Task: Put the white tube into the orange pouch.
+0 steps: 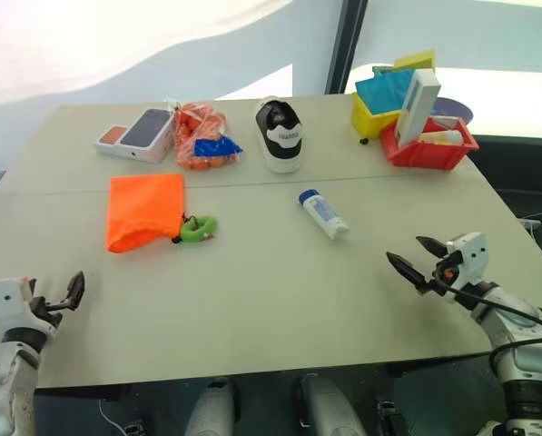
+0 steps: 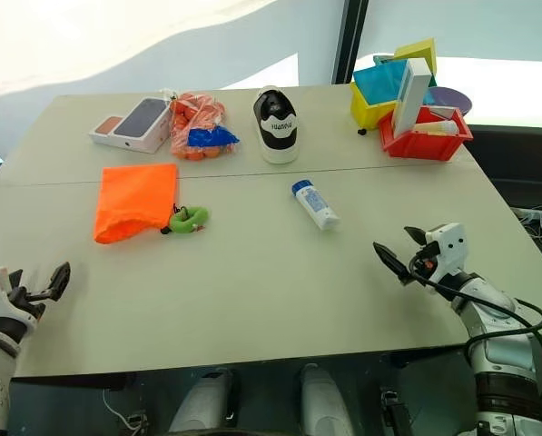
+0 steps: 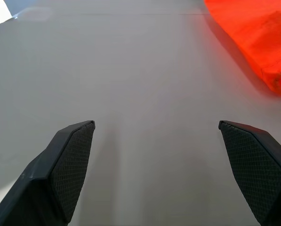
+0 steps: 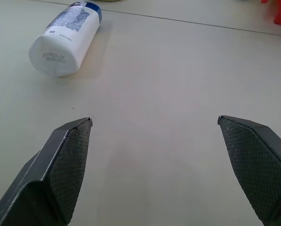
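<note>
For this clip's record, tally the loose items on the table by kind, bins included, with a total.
Pouches: 1, the orange pouch
Tubes: 2, the white tube and a pale tube in the red bin
Shoes: 1, black and white shoe
Phone boxes: 1
Bags of orange items: 1
Bins: 2, yellow bin and red bin
Tall white boxes: 1
Purple bowls: 1
Blue items: 1
Yellow blocks: 1
Green rings: 1
Total: at least 13

The left end effector point(image 1: 60, 295), two black fingers on a white-and-grey wrist, hovers low at the near left with fingers spread wide, empty. The right end effector point(image 1: 414, 258), on a cabled grey arm, angles inward at the near right, also spread and empty.
</note>
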Robot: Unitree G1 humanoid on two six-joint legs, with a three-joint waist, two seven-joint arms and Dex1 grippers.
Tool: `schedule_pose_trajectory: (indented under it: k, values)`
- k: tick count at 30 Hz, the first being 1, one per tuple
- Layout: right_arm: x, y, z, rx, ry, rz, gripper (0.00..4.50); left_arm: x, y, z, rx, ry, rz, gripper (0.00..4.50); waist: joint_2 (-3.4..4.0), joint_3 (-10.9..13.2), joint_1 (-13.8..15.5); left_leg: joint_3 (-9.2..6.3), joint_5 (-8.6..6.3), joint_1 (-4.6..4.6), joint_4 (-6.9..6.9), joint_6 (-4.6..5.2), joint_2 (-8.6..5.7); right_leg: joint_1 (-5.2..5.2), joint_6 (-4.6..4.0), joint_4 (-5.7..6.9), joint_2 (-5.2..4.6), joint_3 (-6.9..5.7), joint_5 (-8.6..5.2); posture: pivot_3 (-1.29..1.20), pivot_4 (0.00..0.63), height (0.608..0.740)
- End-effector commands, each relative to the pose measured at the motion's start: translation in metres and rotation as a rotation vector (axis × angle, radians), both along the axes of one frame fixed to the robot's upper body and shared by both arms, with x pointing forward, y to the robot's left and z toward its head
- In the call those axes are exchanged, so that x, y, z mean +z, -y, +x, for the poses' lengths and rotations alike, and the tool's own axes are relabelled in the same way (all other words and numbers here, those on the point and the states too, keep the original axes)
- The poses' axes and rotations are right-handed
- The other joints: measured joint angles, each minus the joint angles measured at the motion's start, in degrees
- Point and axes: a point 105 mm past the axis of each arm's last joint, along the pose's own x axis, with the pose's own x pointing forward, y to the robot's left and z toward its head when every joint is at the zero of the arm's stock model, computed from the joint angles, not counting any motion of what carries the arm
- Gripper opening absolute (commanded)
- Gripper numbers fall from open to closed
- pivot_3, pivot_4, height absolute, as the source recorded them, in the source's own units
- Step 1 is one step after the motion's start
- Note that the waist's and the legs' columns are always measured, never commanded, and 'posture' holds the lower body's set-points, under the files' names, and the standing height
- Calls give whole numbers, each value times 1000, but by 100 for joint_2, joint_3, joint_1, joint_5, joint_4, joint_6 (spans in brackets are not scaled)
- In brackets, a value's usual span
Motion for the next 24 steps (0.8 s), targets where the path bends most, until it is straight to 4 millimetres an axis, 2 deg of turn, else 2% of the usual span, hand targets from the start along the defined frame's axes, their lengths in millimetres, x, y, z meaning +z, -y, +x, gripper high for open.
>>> schedule_pose_trajectory:
  k: [1, 9, 14, 18, 22, 24]
  values:
    - [17, 0, 3, -8, 59, 14, 4443, 13, -5, -1, 27, 45, 49, 4500, 0, 0, 1, 0, 0, 0, 0, 0, 0, 0, 0, 0, 0, 0, 0, 0, 150, 740]
    - [18, -5, 3, 0, 64, 10, 4443, 13, 1, 2, 20, 78, -11, 4500, 0, 0, -2, 0, 0, 0, 0, 0, 0, 1, -1, 0, 0, 0, 1, 0, 150, 740]
    - [22, -17, 6, 31, 81, 9, 4443, 27, 15, 9, -33, 129, 48, 4500, 0, 0, 0, 1, 0, 0, 1, 0, 0, 0, -1, 0, 2, 0, 1, 0, 150, 740]
    - [29, -43, 7, 121, 97, 12, 4443, 40, 43, 22, -169, 103, 323, 4500, 0, 0, 2, 1, 0, 0, 1, 0, -1, 1, -2, 1, 2, 1, 2, 0, 150, 740]
    - [34, -67, 5, 215, 99, 7, 4443, 51, 51, 29, -196, 114, 522, 4500, 0, 0, 3, 1, 0, 0, -1, 0, 0, 0, -13, 1, 2, 2, 8, 0, 150, 740]
    - [36, -86, -1, 295, 95, 2, 4443, 54, 58, 35, -220, 113, 641, 4500, 0, 0, 5, 1, 0, 0, -3, 0, 0, -1, -14, 0, 2, 3, 8, 0, 150, 740]
